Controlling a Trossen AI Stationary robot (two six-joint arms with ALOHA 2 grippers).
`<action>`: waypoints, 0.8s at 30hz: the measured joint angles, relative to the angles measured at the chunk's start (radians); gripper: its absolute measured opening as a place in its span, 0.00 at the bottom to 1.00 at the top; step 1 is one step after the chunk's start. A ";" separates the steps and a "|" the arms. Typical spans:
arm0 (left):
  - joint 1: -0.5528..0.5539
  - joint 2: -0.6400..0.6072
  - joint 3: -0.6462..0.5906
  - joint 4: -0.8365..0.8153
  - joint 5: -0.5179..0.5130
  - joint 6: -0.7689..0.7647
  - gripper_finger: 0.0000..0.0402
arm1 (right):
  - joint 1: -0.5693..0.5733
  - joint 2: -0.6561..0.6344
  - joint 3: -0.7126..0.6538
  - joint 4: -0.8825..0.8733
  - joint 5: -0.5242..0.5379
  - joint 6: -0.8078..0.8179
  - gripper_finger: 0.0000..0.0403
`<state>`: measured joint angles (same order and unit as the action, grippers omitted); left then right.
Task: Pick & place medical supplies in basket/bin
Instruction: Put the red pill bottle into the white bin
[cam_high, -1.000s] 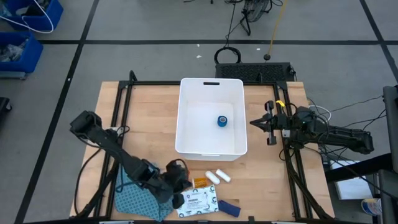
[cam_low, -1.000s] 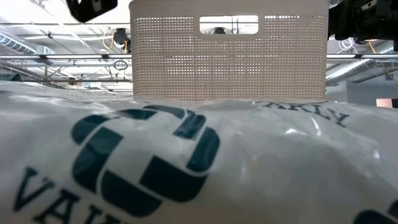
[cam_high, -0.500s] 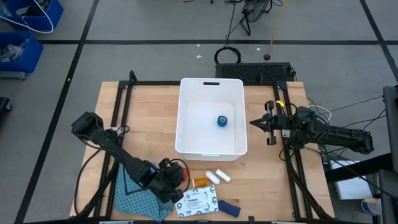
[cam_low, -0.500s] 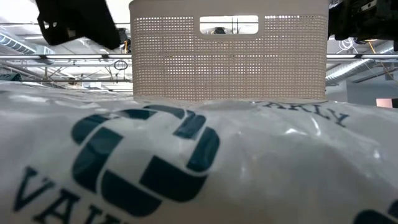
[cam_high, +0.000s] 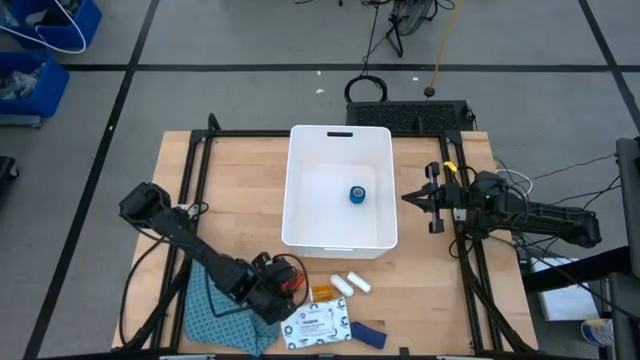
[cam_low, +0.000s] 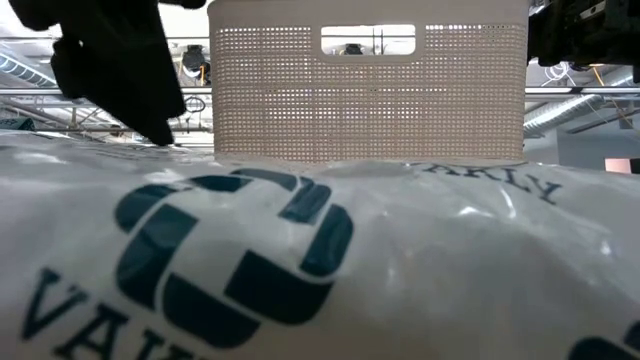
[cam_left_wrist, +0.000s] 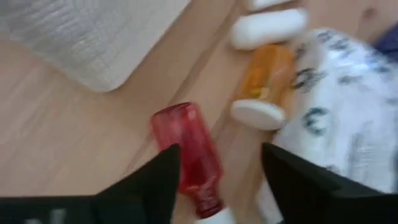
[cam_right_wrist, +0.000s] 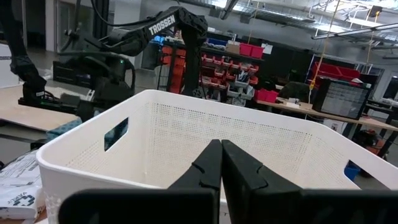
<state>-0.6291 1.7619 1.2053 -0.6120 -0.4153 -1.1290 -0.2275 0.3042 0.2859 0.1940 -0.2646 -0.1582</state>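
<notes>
Red bottle (cam_left_wrist: 186, 149) lies on its side between the spread fingers of the left tool (cam_left_wrist: 217, 180).

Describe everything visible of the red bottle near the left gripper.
The red bottle is small, translucent red, plastic-looking, with a narrow neck ending at a white part. It lies on its side on the wooden table, between the open fingers of the left gripper, untouched as far as shows. The orange pill bottle lies just beyond.
</notes>
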 joint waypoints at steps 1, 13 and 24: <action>0.003 0.000 0.000 -0.013 0.004 0.000 0.66 | 0.000 0.000 0.000 0.000 0.000 0.000 0.00; 0.012 0.016 0.000 -0.019 0.014 0.024 0.91 | 0.000 0.000 0.000 0.000 0.000 -0.001 0.00; 0.012 0.047 -0.001 -0.015 0.007 0.066 0.83 | 0.000 0.000 0.000 0.000 0.000 0.000 0.00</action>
<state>-0.6167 1.8091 1.2041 -0.6268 -0.4084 -1.0630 -0.2276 0.3038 0.2859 0.1936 -0.2649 -0.1585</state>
